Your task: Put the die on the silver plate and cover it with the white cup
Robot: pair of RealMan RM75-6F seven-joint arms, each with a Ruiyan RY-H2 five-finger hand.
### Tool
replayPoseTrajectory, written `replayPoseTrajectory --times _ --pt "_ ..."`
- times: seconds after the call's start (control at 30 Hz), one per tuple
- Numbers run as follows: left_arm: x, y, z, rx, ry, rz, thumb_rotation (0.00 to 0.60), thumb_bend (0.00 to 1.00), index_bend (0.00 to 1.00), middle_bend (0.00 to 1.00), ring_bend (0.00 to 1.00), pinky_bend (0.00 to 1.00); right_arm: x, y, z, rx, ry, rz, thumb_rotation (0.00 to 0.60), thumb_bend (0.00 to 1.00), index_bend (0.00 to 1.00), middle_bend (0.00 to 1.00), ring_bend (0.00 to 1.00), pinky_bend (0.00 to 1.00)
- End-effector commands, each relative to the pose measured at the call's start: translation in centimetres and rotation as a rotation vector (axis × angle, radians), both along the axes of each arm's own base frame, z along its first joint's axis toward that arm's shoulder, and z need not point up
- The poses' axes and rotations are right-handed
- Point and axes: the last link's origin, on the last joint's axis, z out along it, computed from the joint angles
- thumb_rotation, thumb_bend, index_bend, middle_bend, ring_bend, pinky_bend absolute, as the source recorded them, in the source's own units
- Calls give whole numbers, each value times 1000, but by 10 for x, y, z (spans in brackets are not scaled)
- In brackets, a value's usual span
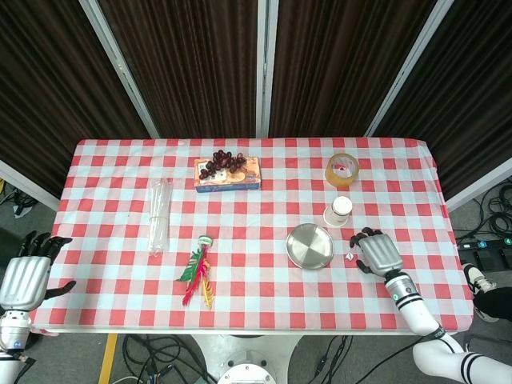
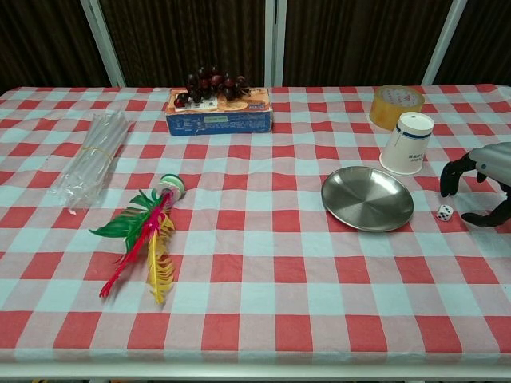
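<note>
A small white die (image 2: 445, 212) (image 1: 350, 256) lies on the checked cloth just right of the silver plate (image 2: 367, 198) (image 1: 310, 246). The white cup (image 2: 406, 143) (image 1: 338, 211) stands upside down behind the plate's right side. My right hand (image 2: 481, 182) (image 1: 376, 250) is just right of the die with fingers curled downward and apart; nothing is held. The left hand (image 1: 26, 276) stays off the table's left edge, fingers spread, holding nothing; the chest view does not show it.
A roll of yellow tape (image 2: 397, 106) sits behind the cup. A box with grapes (image 2: 219, 108) stands at the back centre, a bundle of clear tubes (image 2: 94, 158) at left, and a feathered shuttlecock toy (image 2: 148, 231) in front of centre.
</note>
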Motion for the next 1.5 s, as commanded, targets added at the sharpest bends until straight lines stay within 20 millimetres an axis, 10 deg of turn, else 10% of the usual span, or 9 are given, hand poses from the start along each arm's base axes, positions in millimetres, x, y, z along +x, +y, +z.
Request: replayPoseTrajectory --times 0.03,0.47,0.7,0.87,1.0,1.13,1.27,1.5 --pt "0 0 0 -2 -7 -3 600 30 217 223 120 78 2 0 -6 13 8 13 600 233 420 362 194 321" --pt "-5 -2 0 3 -29 7 600 30 221 223 120 78 8 -2 -14 -20 16 68 600 319 564 382 194 321" --pt "-5 -2 2 8 -29 4 600 29 221 223 120 78 44 -4 7 -64 -84 178 600 327 611 395 216 321" --pt "-4 -3 2 10 -30 0 600 29 221 223 121 78 68 -20 -18 22 -56 221 600 327 609 382 215 324" --pt "-7 -5 3 11 -30 16 600 29 221 223 121 78 81 -30 -46 70 -35 240 600 327 548 365 207 314" --pt "-9 -7 4 19 -33 26 600 29 221 223 120 78 84 -29 -57 124 14 242 600 291 229 243 90 193" --pt "-10 -7 3 18 -35 28 600 29 221 223 121 78 94 -24 -39 77 -54 259 600 239 78 173 36 145" --pt "-9 -5 2 15 -38 13 600 29 221 223 120 78 86 -29 45 -187 -136 265 600 233 103 252 91 162"
